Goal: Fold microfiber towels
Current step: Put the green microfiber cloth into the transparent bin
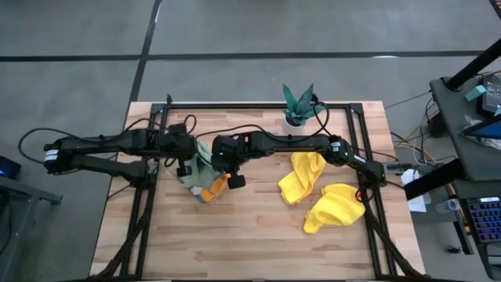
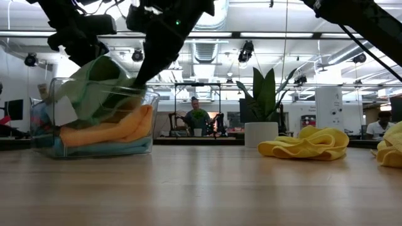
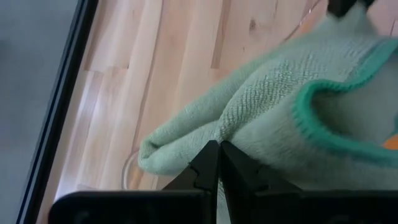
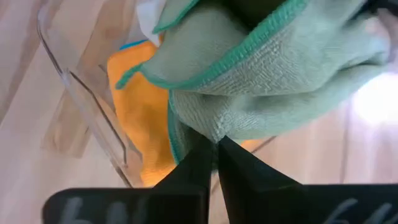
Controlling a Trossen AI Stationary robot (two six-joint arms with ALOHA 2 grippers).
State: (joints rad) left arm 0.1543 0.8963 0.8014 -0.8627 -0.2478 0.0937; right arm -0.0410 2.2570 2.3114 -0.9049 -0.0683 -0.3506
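A pale green towel (image 2: 100, 81) with a teal hem is bunched above a clear tray (image 2: 149, 110) at the table's left middle. An orange towel (image 4: 140, 118) lies in the tray on top of a blue towel (image 2: 94, 148). My left gripper (image 3: 219, 155) and my right gripper (image 4: 216, 146) are both shut on the green towel (image 1: 201, 166), the left coming from the table's left and the right from its right. Two yellow towels (image 1: 301, 176) (image 1: 335, 207) lie crumpled on the wood at the right. My left gripper pinches a rounded fold of the green towel (image 3: 233, 127) between its two fingers, slanting down from the table's left. The cloth bulges beyond the fingertips in several layers. My right gripper pinches a bunched lower fold of the green towel (image 4: 214, 124) between its two fingers, slanting down from the table's right. The hemmed cloth swells above the fingertips, over the tray and the orange towel.
A small plant in a white pot (image 1: 297, 110) stands at the far edge, right of the middle. A black frame (image 1: 368, 157) runs along the table's sides. Bare wood (image 1: 250, 235) stretches along the near half.
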